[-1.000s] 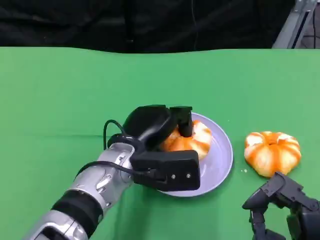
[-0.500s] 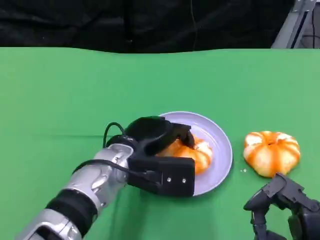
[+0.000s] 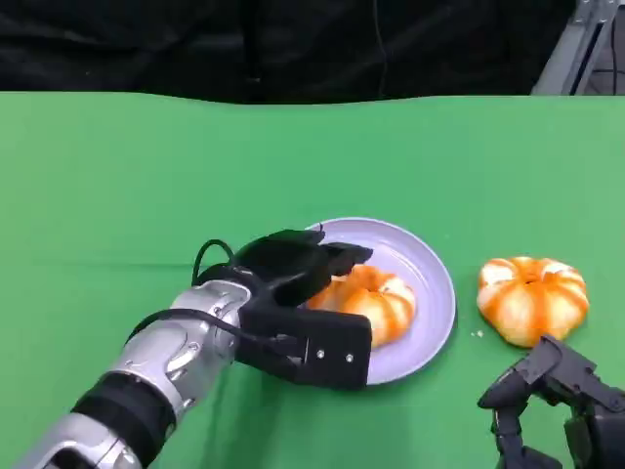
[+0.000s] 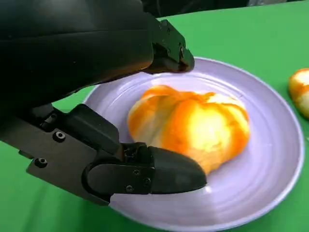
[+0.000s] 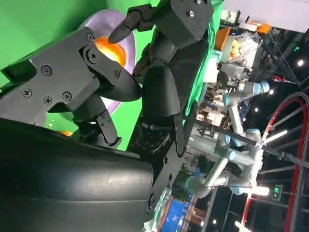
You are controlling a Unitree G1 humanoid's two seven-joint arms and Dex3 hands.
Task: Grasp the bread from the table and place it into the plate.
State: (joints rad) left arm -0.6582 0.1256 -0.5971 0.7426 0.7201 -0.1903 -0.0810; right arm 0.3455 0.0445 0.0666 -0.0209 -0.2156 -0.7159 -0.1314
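Item: one round orange-and-white glazed bread roll, lobed like a small pumpkin, lay in the round lilac plate, left of the plate's centre in the head view and resting on the plate's floor. The plate sat on the green cloth-covered table. The left hand, black on a silver forearm, reached over the plate's near-left rim; its fingers were spread apart around the roll, and the left wrist view showed one finger arched above the roll and another lying low beside it, with a visible gap to the upper one; whether the lower one touched the roll could not be told. Nothing was pinched between them. A second orange-and-white lobed bread roll lay on the cloth to the right of the plate, apart from its rim. The right hand sat low at the near right of the table, just in front of that second roll, holding nothing; whether its fingers were spread or curled could not be told.
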